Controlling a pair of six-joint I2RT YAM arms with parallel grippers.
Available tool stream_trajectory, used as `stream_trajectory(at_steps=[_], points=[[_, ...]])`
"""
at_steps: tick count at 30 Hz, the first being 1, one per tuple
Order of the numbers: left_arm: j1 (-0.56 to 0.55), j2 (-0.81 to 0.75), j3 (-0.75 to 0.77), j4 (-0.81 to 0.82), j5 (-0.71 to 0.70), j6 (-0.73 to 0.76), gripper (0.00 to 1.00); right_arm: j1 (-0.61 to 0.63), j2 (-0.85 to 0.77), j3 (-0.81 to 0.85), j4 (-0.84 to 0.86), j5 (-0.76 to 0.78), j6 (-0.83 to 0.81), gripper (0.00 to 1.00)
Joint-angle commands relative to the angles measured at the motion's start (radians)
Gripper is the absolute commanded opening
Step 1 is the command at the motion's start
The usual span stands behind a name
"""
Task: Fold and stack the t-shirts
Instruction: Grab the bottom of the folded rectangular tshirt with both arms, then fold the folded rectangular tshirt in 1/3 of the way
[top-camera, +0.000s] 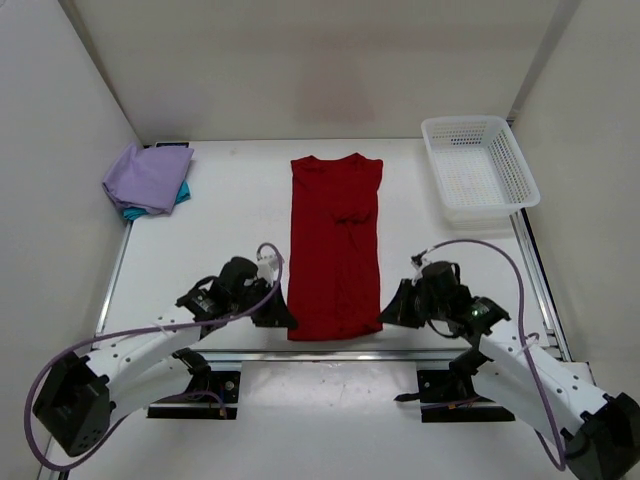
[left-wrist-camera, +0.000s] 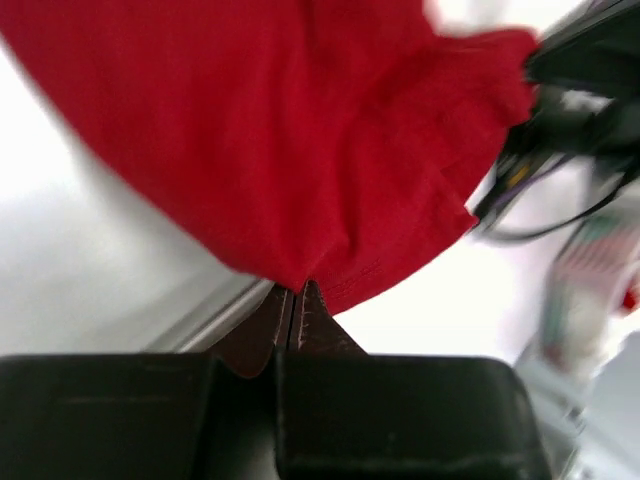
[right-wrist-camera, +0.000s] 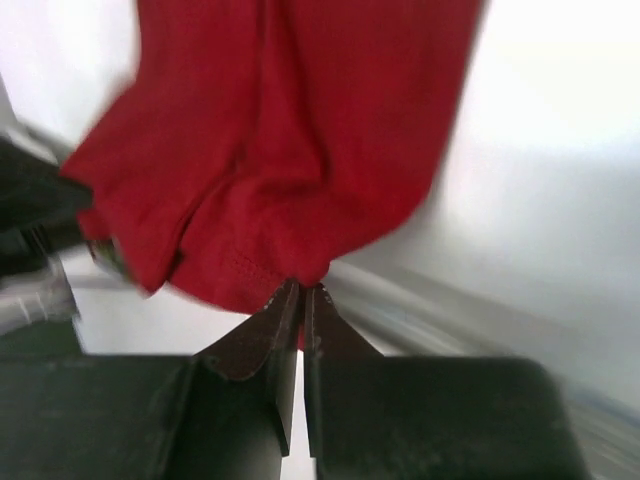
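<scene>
Left end effector (top-camera: 284, 318) is clenched on one near corner of the red t-shirt (top-camera: 335, 245), and the right end effector (top-camera: 386, 315) is clamped on the other. The shirt's near end is held up off the table (top-camera: 235, 225) and its far part lies on it, stretching away from both. The lavender t-shirt (top-camera: 148, 177) sits on the teal t-shirt (top-camera: 132, 212), far beyond the left one.

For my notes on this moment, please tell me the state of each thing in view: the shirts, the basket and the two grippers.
Red shirt: far part lying on the table, near end held up, folded lengthwise into a long strip, both near corners pinched.
Purple shirt: folded, resting on the teal shirt.
Teal shirt: mostly hidden under the purple one, only edges show.
Basket: upright, open side up.
Left gripper: shut on the red shirt's near left corner.
Right gripper: shut on its near right corner.
</scene>
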Motion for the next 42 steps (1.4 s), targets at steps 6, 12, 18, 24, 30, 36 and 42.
stream_trajectory(at_steps=[6,12,18,24,30,36,42], points=[[0.221,0.361,0.373,0.241,0.021,-0.019,0.00,-0.308,0.465,0.377,0.173,-0.068,-0.352,0.00],[0.345,0.688,0.625,0.304,-0.001,-0.044,0.00,-0.405,0.824,0.657,0.279,-0.102,-0.403,0.00],[0.391,0.899,0.768,0.283,-0.053,-0.044,0.00,-0.433,1.076,0.850,0.300,-0.139,-0.415,0.00],[0.416,1.021,0.777,0.318,-0.045,-0.062,0.13,-0.450,1.208,0.950,0.266,-0.142,-0.418,0.01],[0.423,0.859,0.650,0.506,-0.019,-0.154,0.51,-0.456,1.098,0.912,0.286,-0.076,-0.397,0.32],[0.299,0.638,0.443,0.563,-0.133,-0.146,0.47,-0.321,0.909,0.696,0.409,0.044,-0.374,0.16],[0.268,0.781,0.316,0.678,-0.058,-0.180,0.39,-0.160,1.070,0.752,0.431,0.005,-0.426,0.00]])
